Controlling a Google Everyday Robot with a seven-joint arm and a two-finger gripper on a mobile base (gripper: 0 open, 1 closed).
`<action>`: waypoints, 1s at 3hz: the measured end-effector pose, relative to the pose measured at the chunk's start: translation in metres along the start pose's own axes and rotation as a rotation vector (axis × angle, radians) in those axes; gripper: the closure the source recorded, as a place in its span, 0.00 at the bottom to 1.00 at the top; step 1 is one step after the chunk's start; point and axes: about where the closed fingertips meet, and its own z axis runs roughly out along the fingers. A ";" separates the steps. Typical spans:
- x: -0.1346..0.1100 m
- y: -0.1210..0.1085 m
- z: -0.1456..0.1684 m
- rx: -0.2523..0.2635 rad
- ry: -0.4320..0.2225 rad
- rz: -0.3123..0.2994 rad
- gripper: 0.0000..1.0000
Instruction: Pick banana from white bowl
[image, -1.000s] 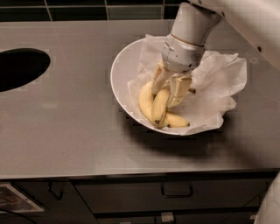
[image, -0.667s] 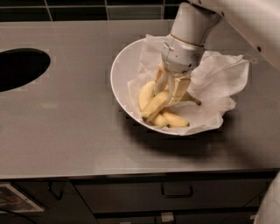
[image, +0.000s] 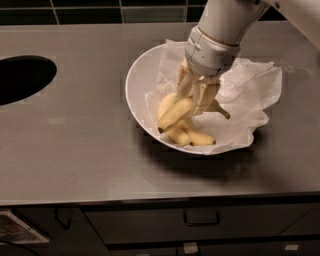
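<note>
Tool (image: 192, 103) grips banana (image: 172, 115) in white bowl (image: 134, 83) on steel ctr (image: 75, 150).

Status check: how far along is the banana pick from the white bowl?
Done: the gripper is down in the large glossy white bowl, fingers closed around the slim deep-yellow banana. In hand: that grip, banana tilted over the other bananas. Left: lifting it clear of the bowl and crumpled white paper.

Jaws in one white bowl (image: 134, 75) hold one banana (image: 175, 113) of three.
</note>
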 end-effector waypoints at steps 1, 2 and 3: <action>-0.011 0.007 -0.020 0.068 0.030 -0.012 1.00; -0.016 0.020 -0.040 0.166 0.030 -0.031 1.00; -0.015 0.036 -0.058 0.291 -0.006 -0.058 1.00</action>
